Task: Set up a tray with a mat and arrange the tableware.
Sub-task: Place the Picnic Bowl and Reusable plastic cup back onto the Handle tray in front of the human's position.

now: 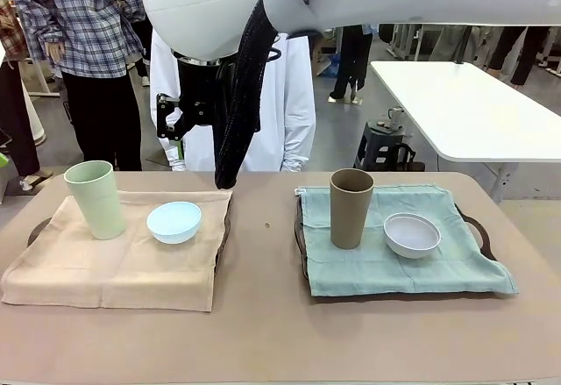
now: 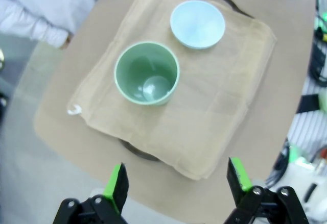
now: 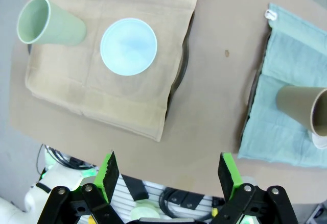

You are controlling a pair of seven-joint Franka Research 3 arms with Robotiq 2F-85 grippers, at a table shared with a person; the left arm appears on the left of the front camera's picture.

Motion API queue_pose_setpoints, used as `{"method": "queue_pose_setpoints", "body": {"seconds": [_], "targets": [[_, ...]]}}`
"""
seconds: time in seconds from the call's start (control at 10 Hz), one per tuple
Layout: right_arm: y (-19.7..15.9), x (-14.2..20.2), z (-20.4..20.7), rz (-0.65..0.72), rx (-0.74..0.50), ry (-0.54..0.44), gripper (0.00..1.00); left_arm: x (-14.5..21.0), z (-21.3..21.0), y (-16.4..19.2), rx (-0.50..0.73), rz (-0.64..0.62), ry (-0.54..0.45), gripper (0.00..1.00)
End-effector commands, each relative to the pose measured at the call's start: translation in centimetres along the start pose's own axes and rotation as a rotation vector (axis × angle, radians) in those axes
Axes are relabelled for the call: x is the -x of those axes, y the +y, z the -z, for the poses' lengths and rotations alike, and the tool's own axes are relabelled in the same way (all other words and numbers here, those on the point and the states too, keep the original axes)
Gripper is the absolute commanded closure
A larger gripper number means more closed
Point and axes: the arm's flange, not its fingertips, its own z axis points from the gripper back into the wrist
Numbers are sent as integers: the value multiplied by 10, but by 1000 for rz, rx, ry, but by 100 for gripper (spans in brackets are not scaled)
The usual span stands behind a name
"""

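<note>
A: What's on the table (image 1: 272, 332)?
B: A brown top with two dark trays. Toward the left edge, a beige mat (image 1: 123, 258) carries the pale green tumbler (image 1: 95, 199) upright and the light blue bowl (image 1: 173, 222) beside it. Toward the right edge, a teal mat (image 1: 394, 258) holds the brown tumbler (image 1: 351, 208) and the white bowl (image 1: 412, 234).
A: The pincers?
B: The left pincer (image 2: 176, 180) hangs to the left of the beige mat, fingers apart, holding nothing. The right pincer (image 3: 167, 173) is likewise spread and empty.
A: The room?
B: A person in white stands at the far edge; a white table (image 1: 465, 104) and grey floor lie behind.
</note>
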Motion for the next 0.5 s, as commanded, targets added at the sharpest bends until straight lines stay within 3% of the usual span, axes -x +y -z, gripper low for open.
{"method": "queue_pose_setpoints", "body": {"seconds": [0.0, 0.4], "targets": [[-9, 19, -13, 38, 56, 16, 0, -10, -8, -34, -81, -242, 81, 0], [-26, 48, -58, 111, 130, 61, 0, -50, -41, -78, -200, -471, 223, 0]]}}
